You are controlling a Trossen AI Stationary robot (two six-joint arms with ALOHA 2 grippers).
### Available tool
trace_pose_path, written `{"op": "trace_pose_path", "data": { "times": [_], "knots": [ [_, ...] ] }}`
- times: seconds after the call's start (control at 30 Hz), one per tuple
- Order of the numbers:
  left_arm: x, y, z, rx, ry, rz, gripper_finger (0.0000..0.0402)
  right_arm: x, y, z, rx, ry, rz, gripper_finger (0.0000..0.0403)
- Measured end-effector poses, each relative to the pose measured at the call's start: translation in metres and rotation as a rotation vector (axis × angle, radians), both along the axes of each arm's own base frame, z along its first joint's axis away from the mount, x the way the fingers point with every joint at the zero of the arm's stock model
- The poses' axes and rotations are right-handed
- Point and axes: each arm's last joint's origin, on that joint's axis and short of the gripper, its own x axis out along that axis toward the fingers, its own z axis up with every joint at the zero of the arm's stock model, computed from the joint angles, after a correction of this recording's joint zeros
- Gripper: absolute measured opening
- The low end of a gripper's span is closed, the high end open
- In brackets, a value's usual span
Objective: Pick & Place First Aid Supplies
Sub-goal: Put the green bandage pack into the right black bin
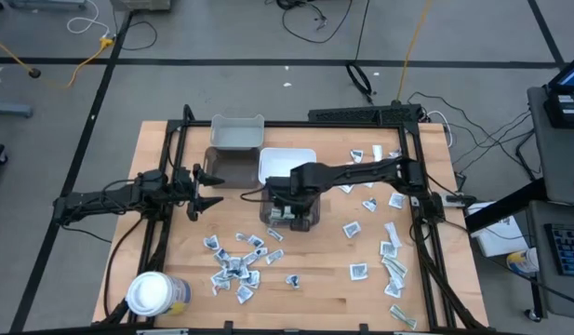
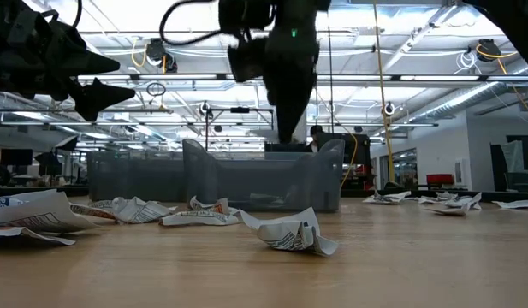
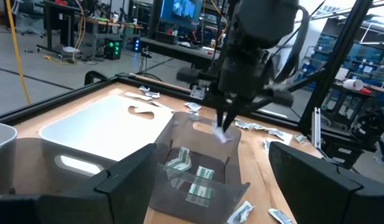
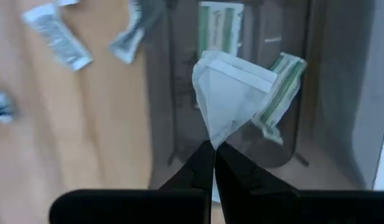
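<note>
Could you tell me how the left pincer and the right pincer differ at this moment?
The left pincer stands open and empty, while the right pincer is shut on a white packet. The left pincer hangs beside the bins, over bare table; the right pincer hangs over the smoky clear bin, which already holds green-striped packets. Both are dark, two-fingered and raised above the tabletop.

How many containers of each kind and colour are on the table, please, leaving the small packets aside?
Light grey bin: 1
White bin: 1
Dark see-through bins: 2
Round white-lidded jar: 1
Total: 5
</note>
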Motion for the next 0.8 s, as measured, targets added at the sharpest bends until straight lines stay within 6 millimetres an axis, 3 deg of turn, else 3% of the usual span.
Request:
{"op": "trace_pose_path", "data": {
  "times": [0.27,0.47,0.6,0.8],
  "knots": [
    [0.000,0.000,0.000,0.000,0.000,0.000,0.0310,-0.005,0.000,-0.049,-0.004,-0.002,-0.001,0.0004],
    [0.000,0.000,0.000,0.000,0.000,0.000,0.0310,-0.005,-0.002,-0.055,-0.028,-0.009,-0.035,0.0015],
    [0.000,0.000,0.000,0.000,0.000,0.001,0.0310,-0.006,-0.004,-0.055,-0.022,-0.005,-0.046,0.0062],
    [0.000,0.000,0.000,0.000,0.000,0.000,0.0310,-0.006,-0.005,-0.055,-0.023,-0.005,-0.077,0.0173]
  ]
}}
